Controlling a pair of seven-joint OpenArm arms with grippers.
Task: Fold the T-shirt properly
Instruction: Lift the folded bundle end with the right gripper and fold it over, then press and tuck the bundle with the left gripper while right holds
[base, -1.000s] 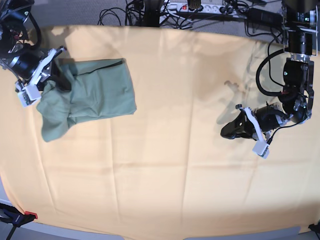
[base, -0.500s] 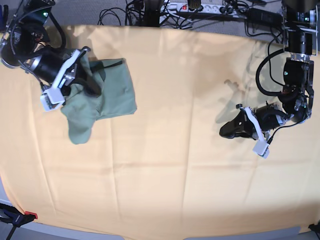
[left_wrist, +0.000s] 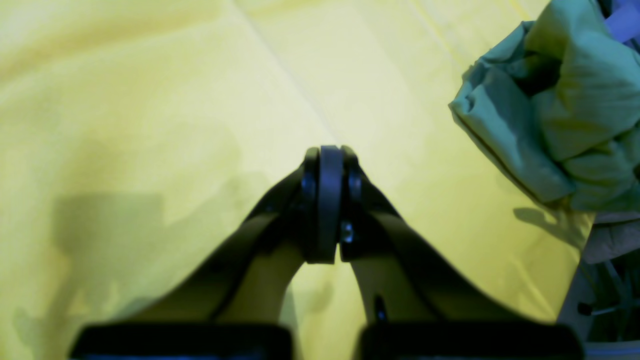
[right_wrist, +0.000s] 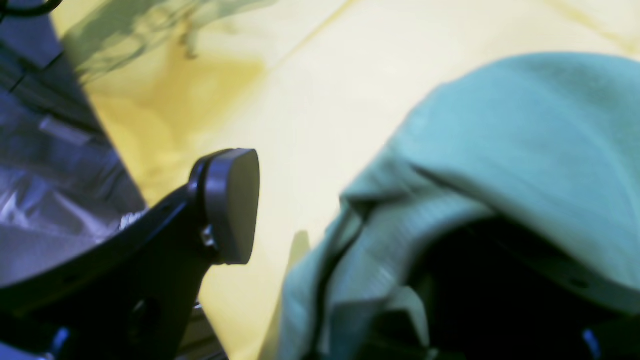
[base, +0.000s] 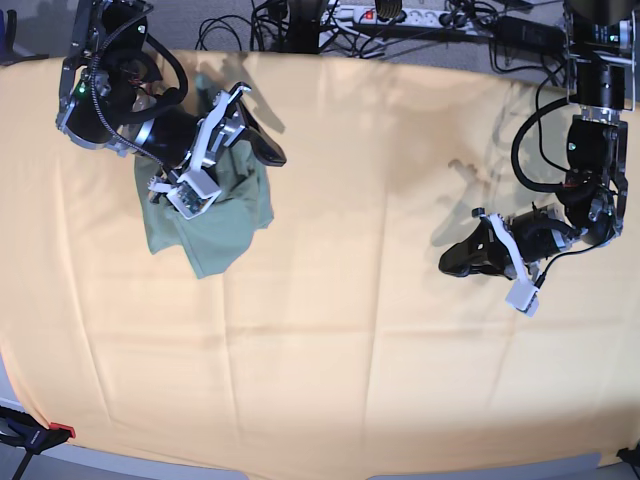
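Observation:
The sage-green T-shirt (base: 215, 225) is bunched at the far left of the table, draped over my right gripper (base: 235, 165) and hanging below it. In the right wrist view the shirt (right_wrist: 500, 150) covers one finger, while the other finger's pad (right_wrist: 232, 205) stands bare and well apart from it. That gripper (right_wrist: 350, 235) is open, with cloth hooked over one finger. My left gripper (base: 455, 262) is shut and empty well above the right side, far from the shirt. In the left wrist view its fingers (left_wrist: 325, 200) press together, and the shirt (left_wrist: 560, 115) shows at the upper right.
A large yellow-orange cloth (base: 350, 330) covers the whole table. Cables and a power strip (base: 390, 15) lie along the back edge. A red-tipped clamp (base: 55, 432) sits at the front left corner.
My right arm has swung toward the middle of the table, dragging the T-shirt with it; the shirt went from spread flat to bunched and hanging. The left arm has not moved.

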